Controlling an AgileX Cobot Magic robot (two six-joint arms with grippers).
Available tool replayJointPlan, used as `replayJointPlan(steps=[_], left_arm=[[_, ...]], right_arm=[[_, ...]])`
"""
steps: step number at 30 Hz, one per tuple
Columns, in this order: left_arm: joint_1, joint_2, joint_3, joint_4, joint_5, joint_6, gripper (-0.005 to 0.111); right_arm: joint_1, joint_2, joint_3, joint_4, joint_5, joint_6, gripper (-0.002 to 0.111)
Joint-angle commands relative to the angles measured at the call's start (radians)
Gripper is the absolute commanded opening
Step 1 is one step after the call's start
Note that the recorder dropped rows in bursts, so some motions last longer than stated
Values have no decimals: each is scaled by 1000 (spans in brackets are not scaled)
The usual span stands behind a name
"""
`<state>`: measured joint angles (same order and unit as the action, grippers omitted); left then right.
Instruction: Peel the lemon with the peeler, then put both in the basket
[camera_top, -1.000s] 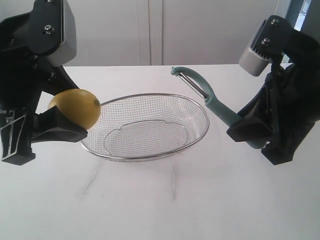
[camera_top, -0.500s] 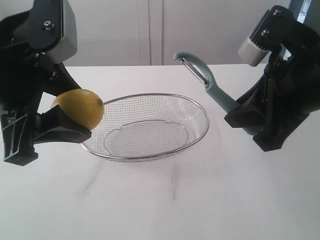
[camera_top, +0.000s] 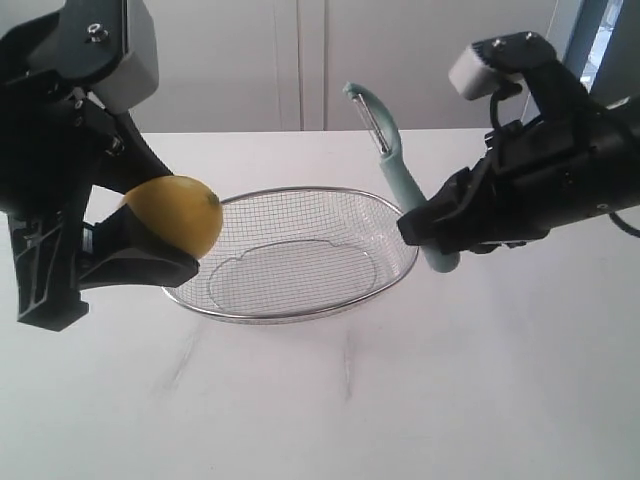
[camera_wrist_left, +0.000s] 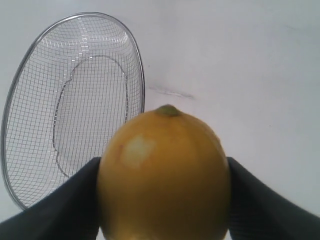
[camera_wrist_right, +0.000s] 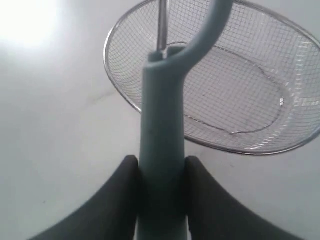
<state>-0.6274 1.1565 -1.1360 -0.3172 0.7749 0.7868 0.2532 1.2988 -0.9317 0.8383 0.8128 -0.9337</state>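
My left gripper (camera_top: 150, 240) is shut on the yellow lemon (camera_top: 177, 216), held in the air over the left rim of the wire-mesh basket (camera_top: 330, 200). In the left wrist view the lemon (camera_wrist_left: 164, 172) fills the space between both black fingers (camera_wrist_left: 60, 200), nub outward, with a pale patch on its skin. My right gripper (camera_top: 425, 225) is shut on the handle of the pale teal peeler (camera_top: 400, 175), which points up with its head and blade above the basket's right rim. The right wrist view shows the peeler (camera_wrist_right: 162, 145) clamped between the fingers, the basket (camera_wrist_right: 117, 85) beyond.
The basket sits on a white table (camera_top: 400, 400), with a pale wall behind. Both black arms flank the basket, left (camera_top: 50, 180) and right (camera_top: 560, 170).
The right arm has swung left and rotated, bringing the peeler upright over the basket's right rim. The left gripper has carried the lemon slightly right and up.
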Motion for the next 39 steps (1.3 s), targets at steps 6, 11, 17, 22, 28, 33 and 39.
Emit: replayJointPlan(steps=[6,11,17,22,28,33,39], left_arm=[[3,-12,-4,-88,-35,-5,0],[3,-12,-4,-101,-47,-5,0],[3,-12,-4,-94,-51,-5,0],[3,-12,29,-95,-127,-9,0],[3,-12,89,-76,-235,-9,0],[3,-12,89,-69,-235,-9,0],[3,-12,89,-41,-235,-9,0]], right_arm=[[30,135,10,232,86,-54,0],[116,195,10,329,122,-122,0],[200,247,10,381,192,-178,0],[233,264,10,398,203,-188,0],[235,264,10,428,191,-188,0],[235,264,10,475,173,-186,0],[235,264,10,475,159,-186,0]])
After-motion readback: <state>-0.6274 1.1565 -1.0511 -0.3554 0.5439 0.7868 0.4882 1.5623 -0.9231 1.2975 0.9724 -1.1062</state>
